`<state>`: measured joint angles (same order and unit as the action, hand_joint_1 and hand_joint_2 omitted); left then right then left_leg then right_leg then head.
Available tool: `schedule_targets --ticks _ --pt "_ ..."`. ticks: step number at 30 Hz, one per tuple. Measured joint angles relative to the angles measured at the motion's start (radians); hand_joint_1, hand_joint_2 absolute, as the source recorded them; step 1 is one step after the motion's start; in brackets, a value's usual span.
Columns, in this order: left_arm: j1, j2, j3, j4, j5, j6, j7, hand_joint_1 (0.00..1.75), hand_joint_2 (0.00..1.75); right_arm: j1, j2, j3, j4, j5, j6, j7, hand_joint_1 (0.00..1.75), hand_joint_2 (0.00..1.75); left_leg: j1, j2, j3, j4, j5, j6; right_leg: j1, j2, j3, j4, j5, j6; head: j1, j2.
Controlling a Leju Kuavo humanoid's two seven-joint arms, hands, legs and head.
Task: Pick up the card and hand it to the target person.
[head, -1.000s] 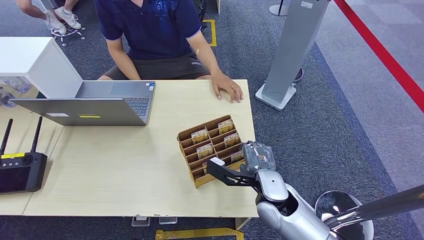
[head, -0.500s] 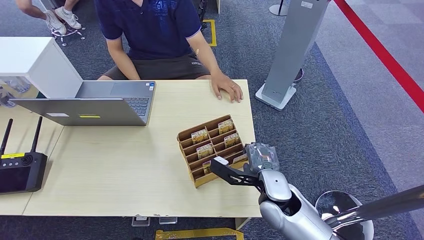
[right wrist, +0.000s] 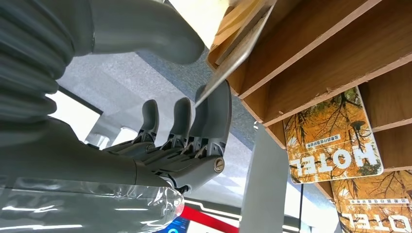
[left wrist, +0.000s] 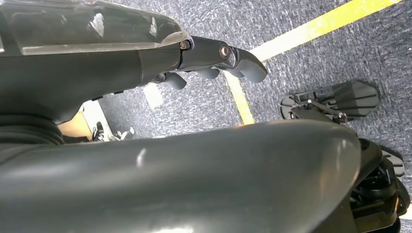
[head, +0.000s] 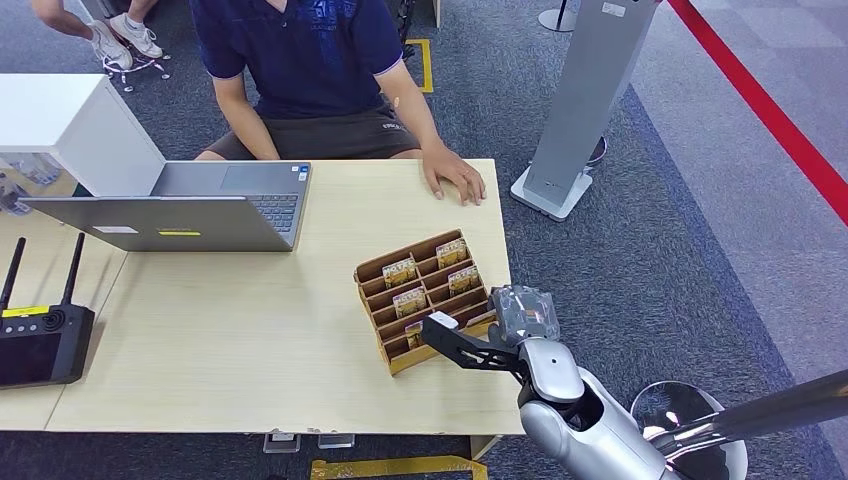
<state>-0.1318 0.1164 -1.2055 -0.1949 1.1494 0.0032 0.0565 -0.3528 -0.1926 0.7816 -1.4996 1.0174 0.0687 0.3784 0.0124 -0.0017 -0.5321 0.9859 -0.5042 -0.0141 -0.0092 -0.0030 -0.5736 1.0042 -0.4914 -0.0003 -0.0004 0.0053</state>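
A wooden card holder (head: 392,350) stands near the table's right near corner, with several yellow "HOTEL" cards (head: 410,300) in its slots. My right hand (head: 500,332) is at the holder's near right end, its thumb reaching over the front rows. In the right wrist view a card (right wrist: 236,54) stands edge-on in a slot between my thumb (right wrist: 145,34) and fingers (right wrist: 209,121); a finger touches its corner and the thumb stands a little off. The person (head: 300,60) sits behind the table, one hand (head: 455,180) flat on it. My left hand (left wrist: 214,60) hangs over the carpet, holding nothing.
An open laptop (head: 180,210) sits at the table's far left, and a black controller with antennas (head: 40,335) lies at the left edge. A white box (head: 70,125) stands beyond the laptop. A grey stand (head: 585,100) rises right of the table.
My right hand moved slightly toward the table's right edge, then held still. The card at my right hand has tilted in its slot; the person and the other cards have not moved.
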Motion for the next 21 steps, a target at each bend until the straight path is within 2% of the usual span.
schedule_targets --ticks 3,8,13,21 --pt "0.0 0.0 0.0 0.0 0.0 0.001 0.0 0.0 0.0 0.0 -0.001 0.0 0.0 0.0 0.0 0.0 1.32 1.75 0.0 0.0 0.0 0.0 0.0 0.0 0.0 0.0 0.0 0.0 0.0 0.0 0.0 0.0" --pt "0.0 -0.001 0.0 0.0 0.0 0.002 0.0 0.0 0.0 0.0 -0.002 -0.002 0.0 0.0 -0.002 0.0 1.43 1.75 0.0 0.0 0.0 0.0 0.0 0.0 0.0 0.0 0.0 0.0 0.0 0.0 0.0 0.0" --pt "0.0 -0.001 0.0 0.0 0.001 0.002 0.0 0.0 0.0 0.0 -0.003 -0.002 0.0 0.0 -0.002 0.001 1.34 1.75 0.0 0.0 0.0 0.0 0.0 0.0 0.0 0.0 0.0 0.0 0.0 0.0 0.0 0.0" --pt "0.0 -0.001 0.0 0.0 -0.004 0.005 -0.003 0.0 0.0 0.0 -0.003 -0.002 0.0 -0.001 -0.009 -0.002 1.34 1.75 0.0 0.0 0.0 0.0 0.0 0.0 0.0 0.0 0.0 0.0 0.0 0.0 0.0 0.0"
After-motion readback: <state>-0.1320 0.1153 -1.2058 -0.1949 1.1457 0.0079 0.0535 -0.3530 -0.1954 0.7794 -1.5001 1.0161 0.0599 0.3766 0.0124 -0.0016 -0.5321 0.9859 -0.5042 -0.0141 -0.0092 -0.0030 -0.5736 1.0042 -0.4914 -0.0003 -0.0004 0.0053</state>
